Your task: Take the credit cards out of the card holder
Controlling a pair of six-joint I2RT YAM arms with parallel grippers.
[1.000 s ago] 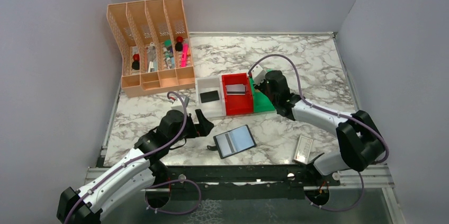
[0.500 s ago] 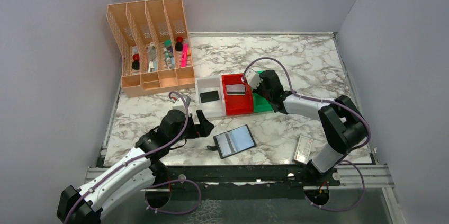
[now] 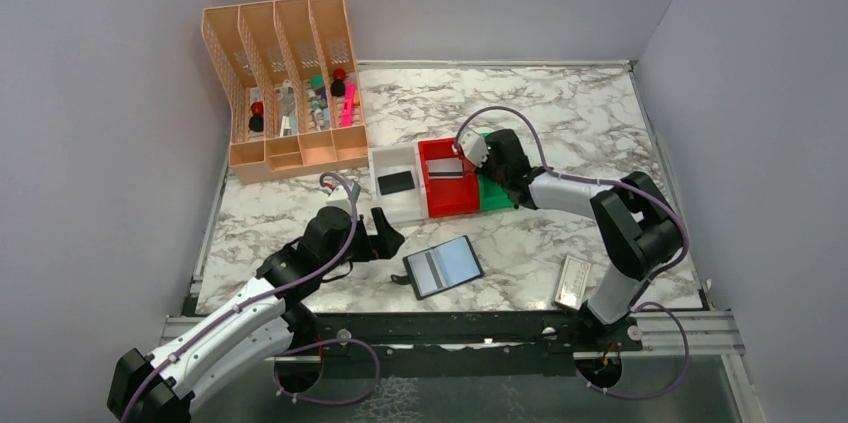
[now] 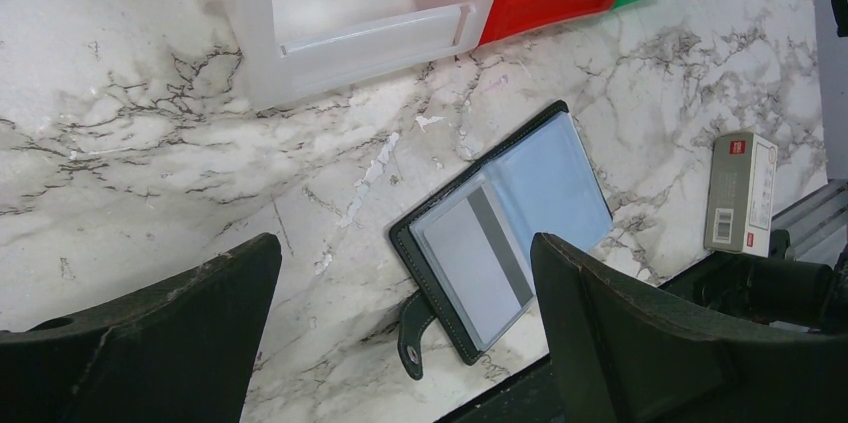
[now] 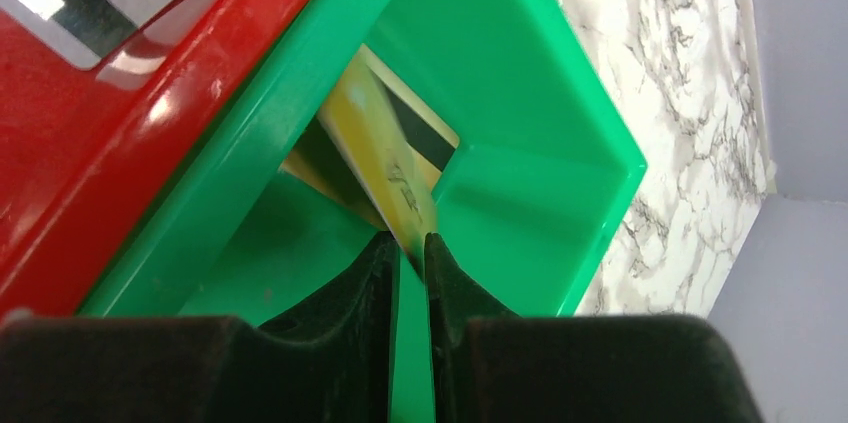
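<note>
From overhead I saw the card holder [image 3: 443, 266] lying open and flat on the marble surface [image 3: 560, 123], close to the near edge and between the two arms. Its small black tab [image 4: 410, 335] stuck out at the near left corner. Through the left wrist camera, a pale striped card [image 4: 470, 268] sat in one glossy pocket. The other pocket looked plain blue-grey. The left fingers [image 4: 150, 333] were spread wide apart and held nothing. They hovered over the surface just left of the holder, not touching it.

Beyond the holder stood three shallow trays side by side: a white tray [image 3: 395, 205], a red tray [image 3: 450, 201] and a green tray [image 3: 497, 198]. A black card [image 3: 396, 182] lay in the white tray, and a grey card [image 3: 447, 168] with a dark stripe lay in the red one.

The right arm was stretched over the green tray. In its wrist camera the right fingers [image 5: 370, 273] were slightly open at the near edge of, and letting go of, a yellowish-gold card [image 5: 385, 158]. That card stood tilted inside the green tray, near the wall shared with the red tray. I could not tell whether its far end touched the tray floor.

A small whitish case [image 3: 573, 281] with a red mark lay on the surface to the right of the holder, near the right arm's base. A peach desk organiser [image 3: 300, 153] stood at the far left.
</note>
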